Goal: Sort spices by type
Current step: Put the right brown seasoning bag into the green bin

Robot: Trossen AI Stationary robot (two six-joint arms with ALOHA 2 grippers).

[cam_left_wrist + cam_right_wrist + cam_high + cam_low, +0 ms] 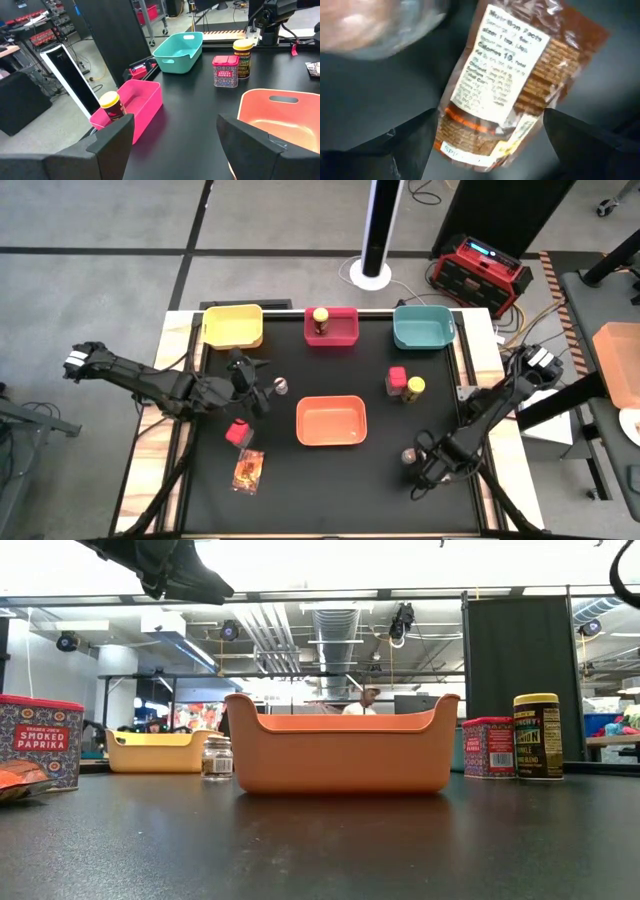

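Directly beneath my right gripper, in the table's near right area: one printed spice packet, flat, label up, long axis slanting across the gap between my wide-spread fingers, clear shaker just beside. Left gripper open, empty, mid-left, well apart.

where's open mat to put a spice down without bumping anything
Open: the near stretch of mat between the packet and the right pincer, and the strip between the red tray and the orange tray. Crowded: around the left pincer, with a shaker and a red tub close by.
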